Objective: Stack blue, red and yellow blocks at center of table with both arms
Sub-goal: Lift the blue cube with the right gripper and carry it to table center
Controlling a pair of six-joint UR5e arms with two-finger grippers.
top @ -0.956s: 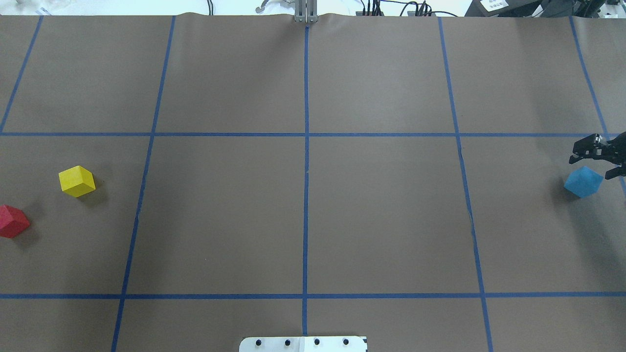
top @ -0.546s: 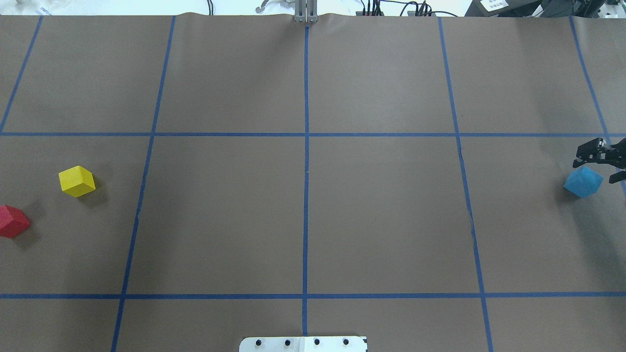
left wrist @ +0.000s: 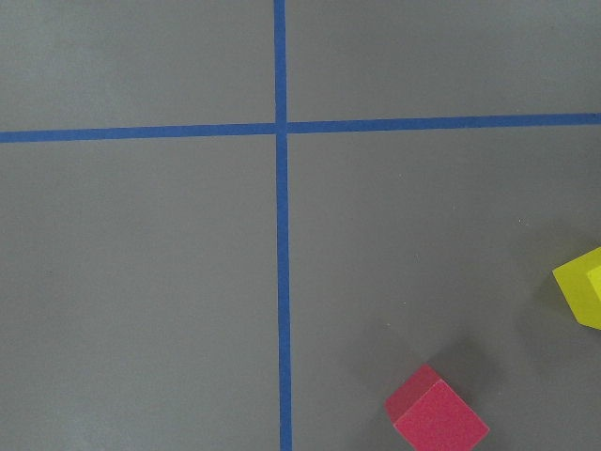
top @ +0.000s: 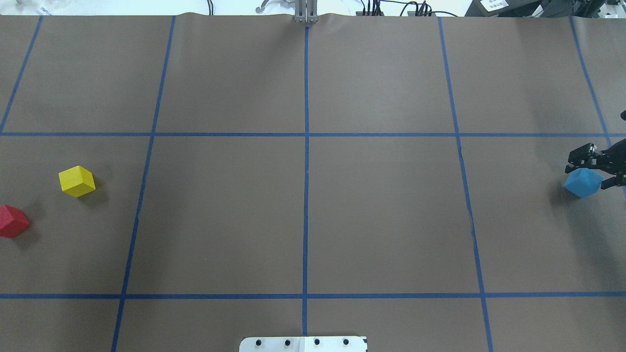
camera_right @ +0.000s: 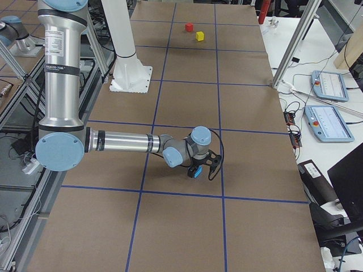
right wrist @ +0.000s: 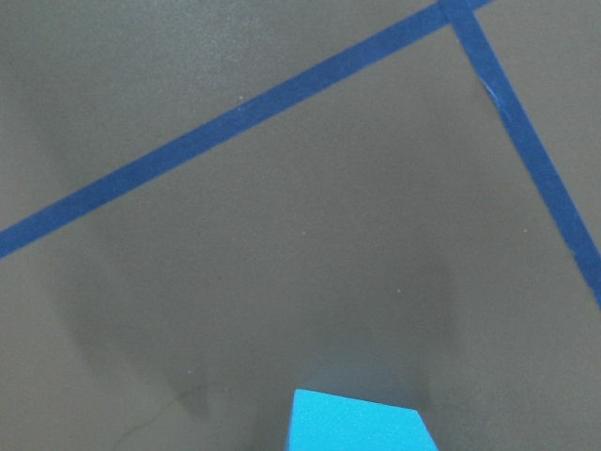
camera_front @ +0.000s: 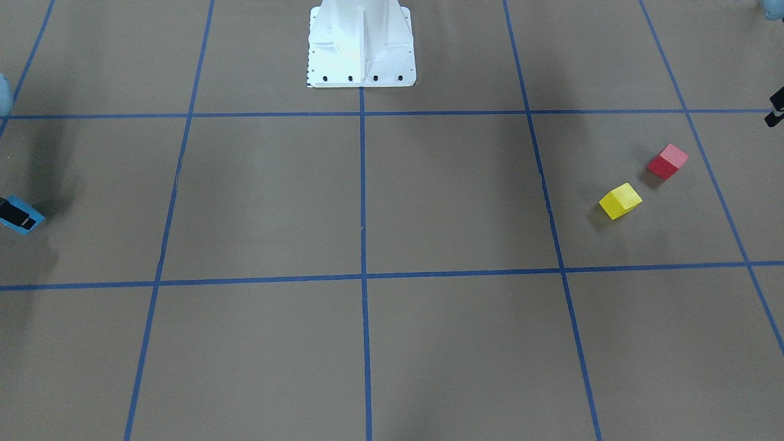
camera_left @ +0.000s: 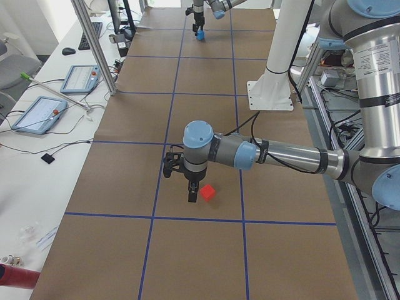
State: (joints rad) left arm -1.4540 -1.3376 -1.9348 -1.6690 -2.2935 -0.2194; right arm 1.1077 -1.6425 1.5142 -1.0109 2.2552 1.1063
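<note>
Blue block (top: 582, 183): frame right edge; right gripper (top: 588, 176) jaws apart, astride it. Yellow block (top: 77, 181), red block (top: 12, 221): far left, across wide worktop (top: 303, 215). Left gripper (camera_left: 192, 195) jaws: open.

Red block (top: 13, 221) partly beyond the overhead view's left edge; blue block (right wrist: 362, 420) partly below the right-wrist view.

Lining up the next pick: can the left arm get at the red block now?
Probably yes: the left gripper hangs well above the red block, off to one side, nothing between them, and the yellow block sits apart.
</note>
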